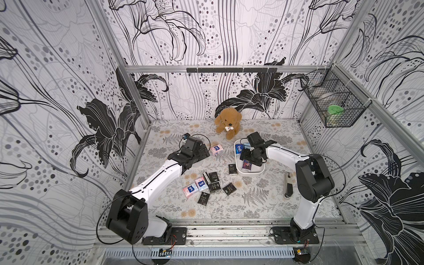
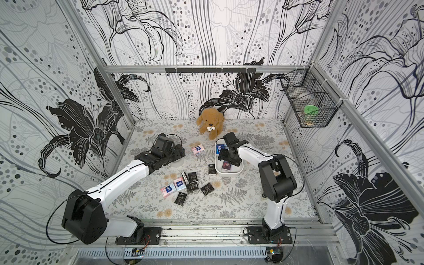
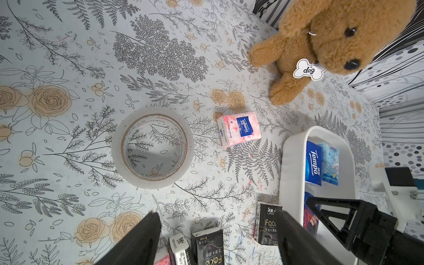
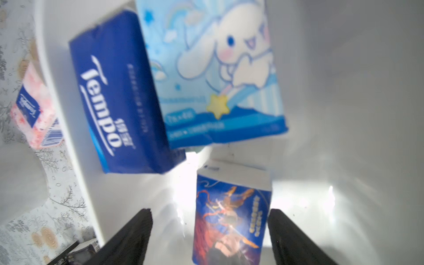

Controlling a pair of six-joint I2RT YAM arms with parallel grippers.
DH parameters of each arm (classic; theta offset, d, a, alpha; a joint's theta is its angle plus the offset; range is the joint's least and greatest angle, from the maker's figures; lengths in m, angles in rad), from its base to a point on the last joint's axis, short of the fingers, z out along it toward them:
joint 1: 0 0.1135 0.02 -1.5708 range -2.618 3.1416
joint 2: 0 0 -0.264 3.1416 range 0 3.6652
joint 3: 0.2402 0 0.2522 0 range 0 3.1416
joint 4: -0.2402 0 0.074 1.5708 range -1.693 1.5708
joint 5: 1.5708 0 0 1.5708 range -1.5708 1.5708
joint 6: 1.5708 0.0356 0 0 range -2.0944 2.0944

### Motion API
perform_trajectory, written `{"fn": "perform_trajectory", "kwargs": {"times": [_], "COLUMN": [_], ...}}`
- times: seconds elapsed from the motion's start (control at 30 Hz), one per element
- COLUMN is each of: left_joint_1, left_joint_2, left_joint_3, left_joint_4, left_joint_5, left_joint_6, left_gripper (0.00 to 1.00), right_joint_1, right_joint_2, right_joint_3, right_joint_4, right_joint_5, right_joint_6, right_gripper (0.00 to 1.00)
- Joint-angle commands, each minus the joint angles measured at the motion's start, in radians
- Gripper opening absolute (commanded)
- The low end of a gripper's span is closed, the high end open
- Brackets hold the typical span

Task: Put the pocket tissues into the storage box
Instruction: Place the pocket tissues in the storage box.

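The white storage box [image 1: 251, 172] sits right of centre in both top views. It holds three pocket tissues: a dark blue Tempo packet [image 4: 121, 96] touching a light blue cartoon packet [image 4: 218, 75], and an illustrated blue packet [image 4: 229, 218]. The last lies released between the spread fingers of the right gripper [image 4: 210, 211], clear of both. A black packet [image 1: 232, 169] lies just left of the box, a pink Tempo packet [image 1: 216, 149] at its upper left, and a black-and-pink cluster [image 1: 212, 184] at centre. The right arm bends in from the lower right, wrist tipped into the box. The left gripper [image 3: 216, 213] hangs spread and empty near a clear tape roll [image 3: 151, 149].
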Motion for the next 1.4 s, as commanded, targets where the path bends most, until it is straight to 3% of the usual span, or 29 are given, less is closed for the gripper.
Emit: {"fn": "perform_trajectory", "kwargs": {"times": [0.0,0.33,0.63,0.8,1.07,1.37], "left_joint_1": [0.006,0.007,0.017,0.022,0.025,0.075], "left_joint_2": [-0.013,-0.001,-0.021,-0.037,-0.04,-0.051], "left_joint_3": [-0.012,-0.008,-0.007,-0.016,-0.027,-0.086], "left_joint_4": [0.006,0.005,-0.017,-0.018,-0.012,0.036], "left_joint_5": [-0.021,-0.014,-0.036,-0.04,-0.037,0.002], "left_joint_6": [0.017,0.029,0.045,0.046,0.047,0.049], "left_gripper": [0.83,0.82,0.82,0.83,0.83,0.83], "right_joint_1": [0.012,0.012,0.012,0.026,0.053,0.055], "right_joint_2": [-0.022,-0.069,0.025,0.044,0.073,-0.008], "right_joint_3": [0.016,-0.104,-0.085,-0.057,-0.018,0.025], "right_joint_4": [-0.009,-0.044,0.04,0.055,0.049,-0.05], "right_joint_5": [0.029,0.024,-0.011,-0.027,-0.045,0.063], "right_joint_6": [-0.054,-0.061,-0.075,-0.081,-0.12,-0.124], "right_gripper": [0.85,0.76,0.5,0.46,0.49,0.73]}}
